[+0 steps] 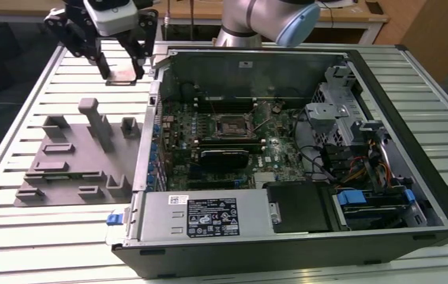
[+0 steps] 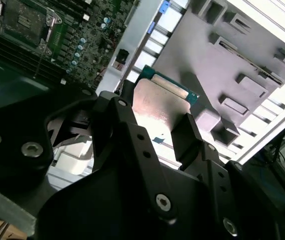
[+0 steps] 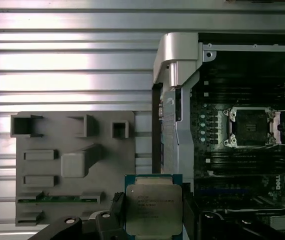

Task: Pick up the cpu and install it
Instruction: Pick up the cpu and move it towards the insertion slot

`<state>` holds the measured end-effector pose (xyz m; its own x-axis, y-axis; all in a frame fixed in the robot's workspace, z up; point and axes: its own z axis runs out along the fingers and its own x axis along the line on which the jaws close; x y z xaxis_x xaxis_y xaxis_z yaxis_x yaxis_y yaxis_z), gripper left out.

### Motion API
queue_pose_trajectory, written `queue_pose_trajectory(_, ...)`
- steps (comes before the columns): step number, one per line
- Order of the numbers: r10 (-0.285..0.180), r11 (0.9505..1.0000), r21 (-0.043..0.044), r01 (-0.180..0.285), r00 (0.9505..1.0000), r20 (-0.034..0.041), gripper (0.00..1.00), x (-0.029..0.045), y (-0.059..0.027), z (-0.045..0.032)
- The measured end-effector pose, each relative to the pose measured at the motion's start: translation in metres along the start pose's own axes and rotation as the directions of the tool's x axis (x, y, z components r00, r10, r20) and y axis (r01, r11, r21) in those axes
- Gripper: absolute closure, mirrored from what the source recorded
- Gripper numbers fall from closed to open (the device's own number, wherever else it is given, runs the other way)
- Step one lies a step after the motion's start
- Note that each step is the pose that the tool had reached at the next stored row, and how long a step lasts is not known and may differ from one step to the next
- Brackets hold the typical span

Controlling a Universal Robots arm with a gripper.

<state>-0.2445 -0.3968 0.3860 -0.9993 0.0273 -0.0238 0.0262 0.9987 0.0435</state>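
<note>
The cpu (image 3: 154,207), a flat square chip with a silver-grey metal top and a green rim, hangs in the air with my gripper (image 3: 152,214) shut on two opposite edges. In the second wrist view the cpu (image 2: 160,102) sits between the black fingers (image 2: 187,132). In the exterior view my gripper (image 1: 121,66) hovers above the slatted table, off the open computer case's far corner on the exterior view's left. The empty socket (image 1: 234,126) with its metal bracket lies in the middle of the motherboard, and both wrist views show the socket (image 3: 251,127) well apart from the chip.
A grey fixture plate (image 1: 58,171) with raised blocks and slots lies on the slatted table (image 1: 42,236) beside the case. The case wall (image 1: 148,136) stands between plate and motherboard. A silver power supply (image 1: 200,216) and drive cages (image 1: 342,118) crowd the case.
</note>
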Motion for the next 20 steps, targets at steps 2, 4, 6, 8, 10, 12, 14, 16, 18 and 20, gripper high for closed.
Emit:
queue_pose_trajectory(2, 0.000, 1.0000, 0.0000, 0.000, 1.0000, -0.0001, 0.46, -0.0053, 0.0001, 0.0001)
queue_pose_trajectory(4, 0.000, 1.0000, 0.0001, 0.000, 1.0000, -0.0001, 0.46, -0.0105, 0.0003, 0.0002)
queue_pose_trajectory(6, 0.000, 1.0000, 0.0001, 0.000, 1.0000, -0.0001, 0.46, -0.0161, 0.0004, 0.0004)
queue_pose_trajectory(8, 0.000, 1.0000, 0.0000, 0.000, 1.0000, 0.0000, 0.46, -0.0217, 0.0006, 0.0005)
queue_pose_trajectory(10, 0.000, 1.0000, 0.0000, 0.000, 1.0000, -0.0001, 0.46, -0.0275, 0.0007, 0.0007)
queue_pose_trajectory(12, 0.000, 1.0000, 0.0001, 0.000, 1.0000, -0.0001, 0.46, -0.0333, 0.0009, 0.0008)
queue_pose_trajectory(14, 0.000, 1.0000, 0.0000, 0.000, 1.0000, -0.0001, 0.46, -0.0390, 0.0010, 0.0009)
queue_pose_trajectory(16, 0.000, 1.0000, 0.0000, 0.000, 1.0000, 0.0000, 0.46, -0.0451, 0.0012, 0.0011)
queue_pose_trajectory(18, 0.000, 1.0000, 0.0001, 0.000, 1.0000, -0.0001, 0.46, -0.0508, 0.0014, 0.0012)
queue_pose_trajectory(20, 0.000, 1.0000, 0.0000, 0.000, 1.0000, -0.0001, 0.46, -0.0568, 0.0015, 0.0014)
